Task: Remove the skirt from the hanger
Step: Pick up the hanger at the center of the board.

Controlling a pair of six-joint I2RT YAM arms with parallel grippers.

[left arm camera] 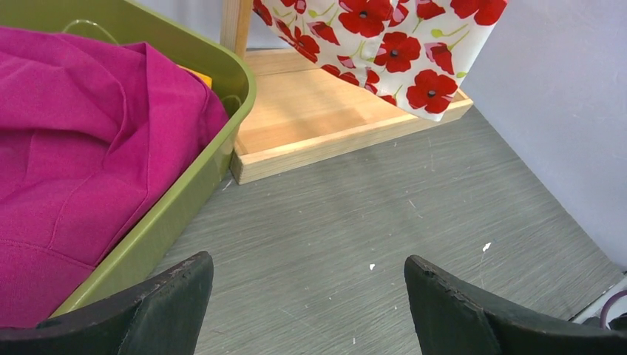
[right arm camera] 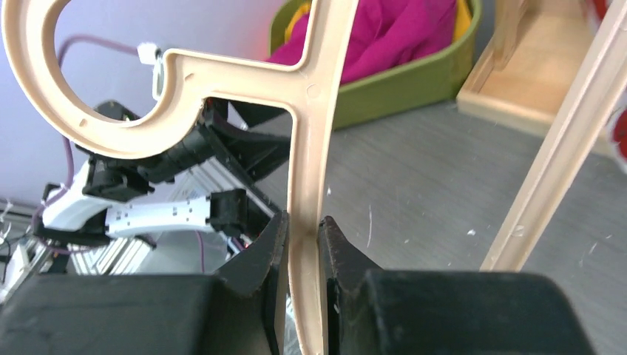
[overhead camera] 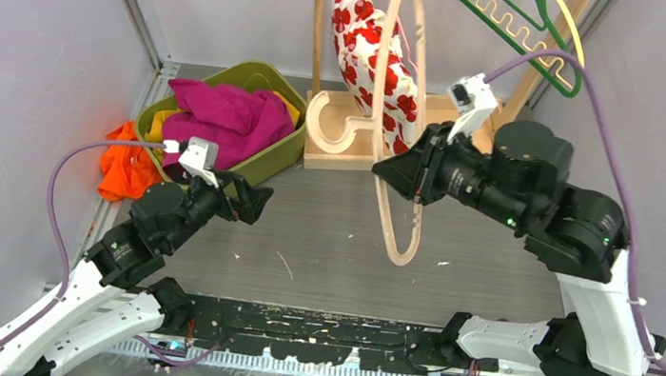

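The skirt (overhead camera: 365, 48), white with red poppies, hangs at the wooden rack at the back; its hem shows in the left wrist view (left arm camera: 399, 44). A thin pink wire shows at its top. A beige plastic hanger (overhead camera: 406, 226) stands on edge beside it, hook toward the left; the skirt is not on it. My right gripper (overhead camera: 386, 174) is shut on the beige hanger's bar (right arm camera: 307, 111), jaws pressed against both sides (right arm camera: 303, 229). My left gripper (overhead camera: 255, 202) is open and empty, well above the table (left arm camera: 307, 266) next to the green bin.
A green bin (overhead camera: 286, 149) holds magenta cloth (overhead camera: 223, 112); its rim (left arm camera: 185, 200) is close to my left finger. Orange cloth (overhead camera: 125, 172) lies left of it. The wooden rack base (overhead camera: 343, 156) sits behind. A green hanger (overhead camera: 512, 23) hangs top right.
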